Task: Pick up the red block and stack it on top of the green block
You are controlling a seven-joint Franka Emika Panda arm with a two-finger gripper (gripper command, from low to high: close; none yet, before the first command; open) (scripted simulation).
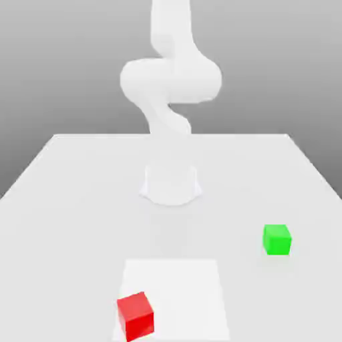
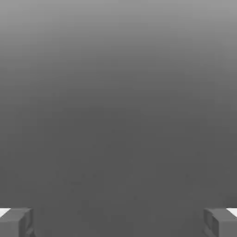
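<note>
Now, with gripper [image 2: 118, 223] wide open and empty, descend squarely over the red cube [image 1: 135, 316], matching its skewed faces before closing.

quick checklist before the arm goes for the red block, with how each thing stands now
1. Gripper open and empty: ok, fingers wide apart with nothing between them
2. Red block free of other things on top: ok
3. Green block top free for stacking: ok
4. Red block square to the white patch: not ok, it sits turned, over the patch's edge at the exterior view's left
5. Gripper lined up over the red block: not ok, hand view looks elsewhere
</note>
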